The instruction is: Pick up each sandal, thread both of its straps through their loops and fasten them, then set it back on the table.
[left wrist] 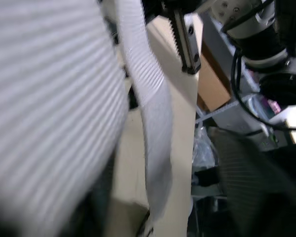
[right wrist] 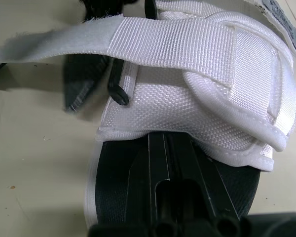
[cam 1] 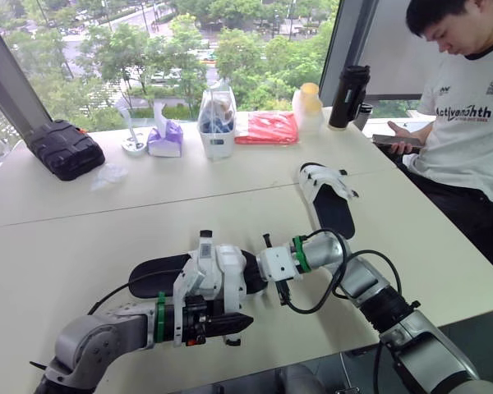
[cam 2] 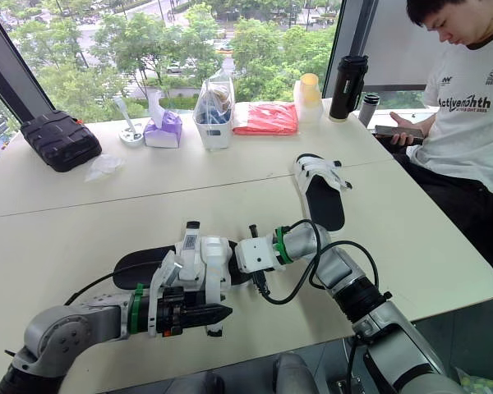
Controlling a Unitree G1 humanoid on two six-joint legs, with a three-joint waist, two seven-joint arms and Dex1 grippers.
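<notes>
One sandal [cam 1: 152,275] lies at the counter's [cam 1: 444,246] 6 o'clock edge, the other sandal [cam 1: 333,212] at its 2 o'clock. The right gripper [right wrist: 165,143], fingers clenched together, rests on the near insole under the white upper. The left gripper is half open and closing, and holds nothing yet.

The sandal [right wrist: 197,98] at the near edge of the table [cam 1: 82,246] has an upper of white woven cloth, coarse in the weave, with a smoother padded rim. Its strap [right wrist: 138,44] is ribbed white webbing, fuzzy along one edge. The sole [right wrist: 111,187] is black and matt, finely grained. The table top is smooth, pale and matt. Along the far edge, the red packet [cam 1: 267,129] looks like glossy plastic film, the tub [cam 1: 217,135] is clear plastic, and the black flask [cam 1: 349,94] is smooth with a soft sheen. Near the far left corner, the black case [cam 1: 64,149] is matt and ribbed.
</notes>
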